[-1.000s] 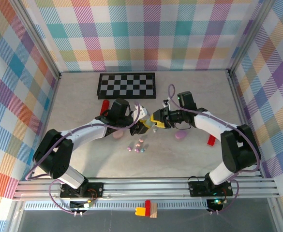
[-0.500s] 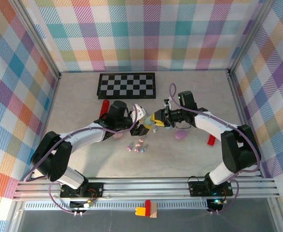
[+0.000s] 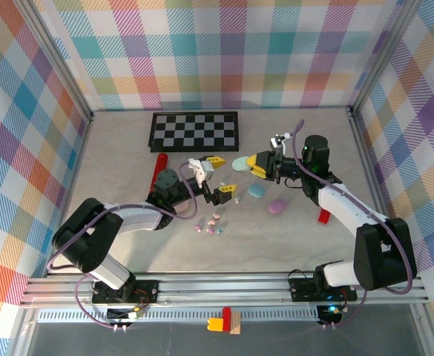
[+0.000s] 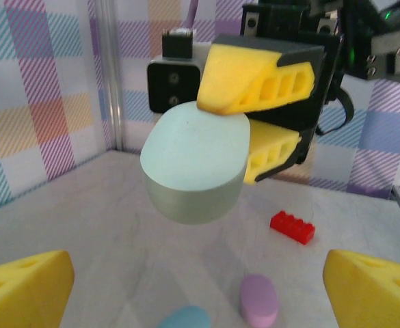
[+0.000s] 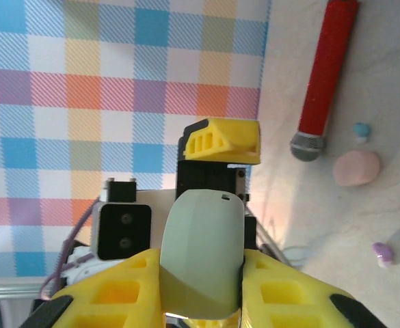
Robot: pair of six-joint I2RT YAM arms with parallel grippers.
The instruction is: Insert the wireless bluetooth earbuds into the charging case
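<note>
A pale green charging case hangs above the table, and my right gripper is shut on it. In the right wrist view the case sits pinched between the yellow fingers. My left gripper stands open just left of the case and apart from it. Through the left wrist camera the case floats ahead of my open left gripper. The wireless bluetooth earbuds, tiny pastel pieces, lie in a cluster on the table below the left gripper.
A blue case and a lilac case lie under the right arm. A pink case rests near a red microphone. A red block sits at the right. A checkerboard lies at the back.
My left gripper opened, let go of the pale green case and moved up. The right gripper closed on the case and carried it up and to the right.
</note>
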